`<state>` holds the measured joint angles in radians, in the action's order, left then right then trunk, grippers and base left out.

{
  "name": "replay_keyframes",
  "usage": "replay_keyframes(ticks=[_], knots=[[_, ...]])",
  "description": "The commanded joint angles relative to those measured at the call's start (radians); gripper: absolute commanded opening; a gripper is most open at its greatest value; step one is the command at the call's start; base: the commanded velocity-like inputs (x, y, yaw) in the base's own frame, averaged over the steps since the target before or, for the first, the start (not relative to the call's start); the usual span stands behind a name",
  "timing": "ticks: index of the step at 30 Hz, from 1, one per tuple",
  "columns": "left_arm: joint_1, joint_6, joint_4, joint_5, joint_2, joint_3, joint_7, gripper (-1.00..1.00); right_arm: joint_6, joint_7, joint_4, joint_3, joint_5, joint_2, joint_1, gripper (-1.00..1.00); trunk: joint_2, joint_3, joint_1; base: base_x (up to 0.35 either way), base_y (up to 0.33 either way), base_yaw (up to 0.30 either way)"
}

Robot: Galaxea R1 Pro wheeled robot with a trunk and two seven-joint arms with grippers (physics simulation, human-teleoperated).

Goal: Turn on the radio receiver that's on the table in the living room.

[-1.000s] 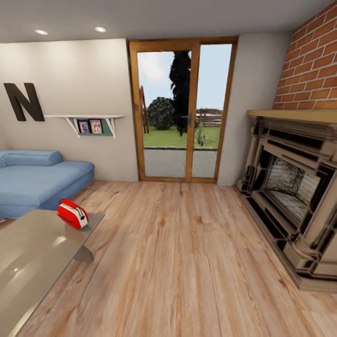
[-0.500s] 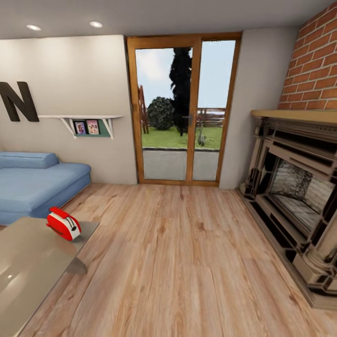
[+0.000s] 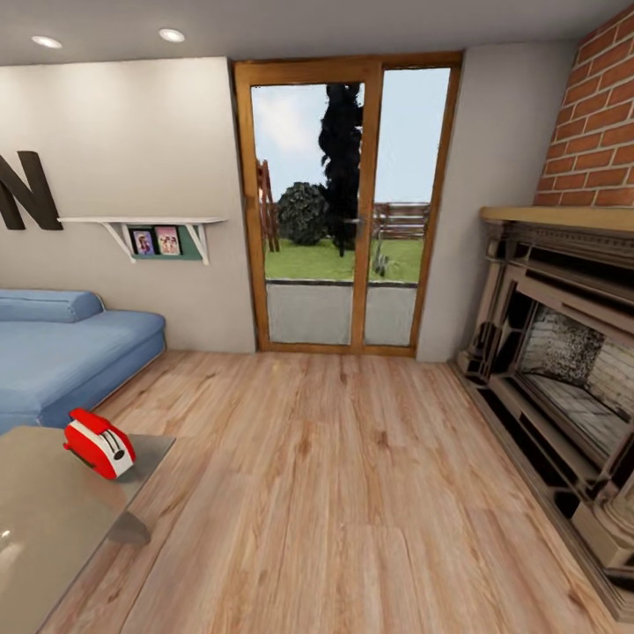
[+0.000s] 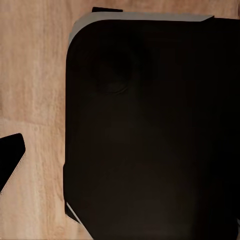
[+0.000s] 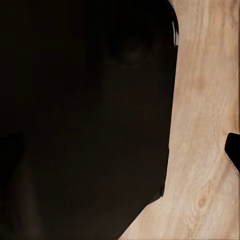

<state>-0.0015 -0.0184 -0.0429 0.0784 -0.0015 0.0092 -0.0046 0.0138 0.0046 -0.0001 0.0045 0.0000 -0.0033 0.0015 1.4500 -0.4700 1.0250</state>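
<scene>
The red radio receiver [image 3: 99,443], with white stripes and a white end panel, lies on the far right corner of the glossy grey-beige table [image 3: 44,528] at the head view's lower left. It is in the living room, beside the blue sofa [image 3: 62,352] and the dark letter N [image 3: 22,189]. In the left wrist view, one dark fingertip [image 4: 10,160] of my left gripper [image 4: 120,162] sits at the frame's edge, far from the middle. In the right wrist view, a fingertip [image 5: 232,150] of my right gripper [image 5: 120,152] does the same. Both hang over the robot's dark base [image 4: 150,130] and hold nothing.
Light wood floor [image 3: 335,493] stretches ahead to a glass patio door [image 3: 343,211]. A large stone fireplace [image 3: 563,370] under a brick wall lines the right side. A white wall shelf [image 3: 145,224] with small pictures hangs left of the door.
The head camera has moved: the whole picture has shifted, so the radio and table now sit lower and further left, and the door looks closer. Nothing in the room itself has moved.
</scene>
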Motion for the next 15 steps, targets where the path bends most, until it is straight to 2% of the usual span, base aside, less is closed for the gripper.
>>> replay_keyframes(ticks=[1, 15], knots=[[0.000, 0.000, 0.000, 0.000, 0.000, 0.000, 0.000, 1.00, 0.000, 0.000, 0.000, 0.000, 0.000, 0.000, 0.000, 1.00, 0.000, 0.000, 0.000, 0.322, 0.000, 0.000], [0.000, 0.000, 0.000, 0.001, 0.000, 0.000, 0.000, 1.00, 0.000, 0.000, 0.000, 0.000, 0.000, 0.000, 0.000, 1.00, 0.000, 0.000, 0.000, 0.322, 0.000, 0.000]])
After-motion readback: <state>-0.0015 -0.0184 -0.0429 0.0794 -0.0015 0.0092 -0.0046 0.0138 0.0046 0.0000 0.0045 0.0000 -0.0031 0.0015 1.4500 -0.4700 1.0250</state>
